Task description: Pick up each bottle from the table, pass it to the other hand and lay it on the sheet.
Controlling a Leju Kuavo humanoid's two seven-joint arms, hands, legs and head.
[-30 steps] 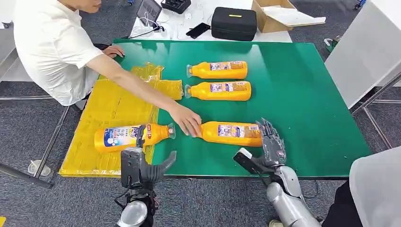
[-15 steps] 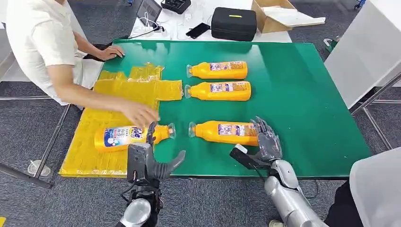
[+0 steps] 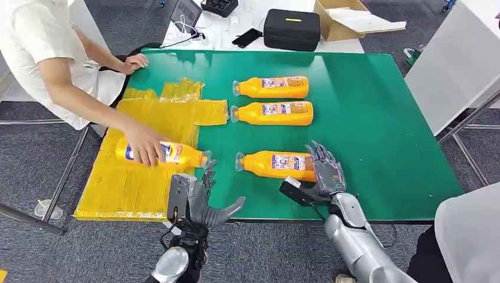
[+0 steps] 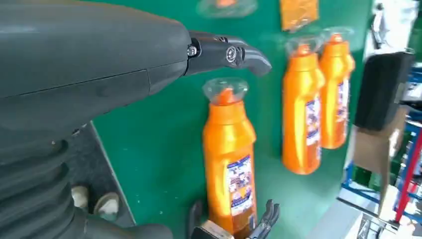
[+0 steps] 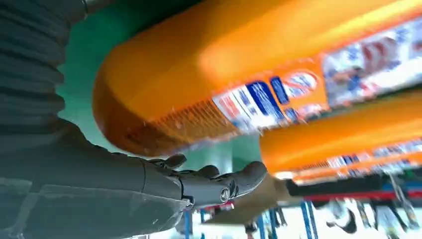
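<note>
Shifted: person's hand (image 3: pixel 143 150) now grips orange plastic bottle (image 3: pixel 171 154) on yellow sheet (image 3: pixel 127 188). Left hand (image 3: pixel 203 200) spread, empty, at green table's (image 3: pixel 377 118) near edge; right hand (image 3: pixel 324 171) spread against nearest orange bottle's (image 3: pixel 277 164) base.

person's arm (image 3: pixel 88 106) over yellow sheet (image 3: pixel 141 188)

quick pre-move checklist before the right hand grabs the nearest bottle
1. Right hand at the base end of the nearest bottle, fingers spread: ok.
2. Fingers actually wrapped around the bottle: not ok, not yet gripping.
3. Left hand holding nothing, ready to receive: ok.
4. Yellow sheet free for laying: not ok, the person's hand is on the bottle on the sheet.
5. Other two bottles lie apart from the target: ok.
</note>
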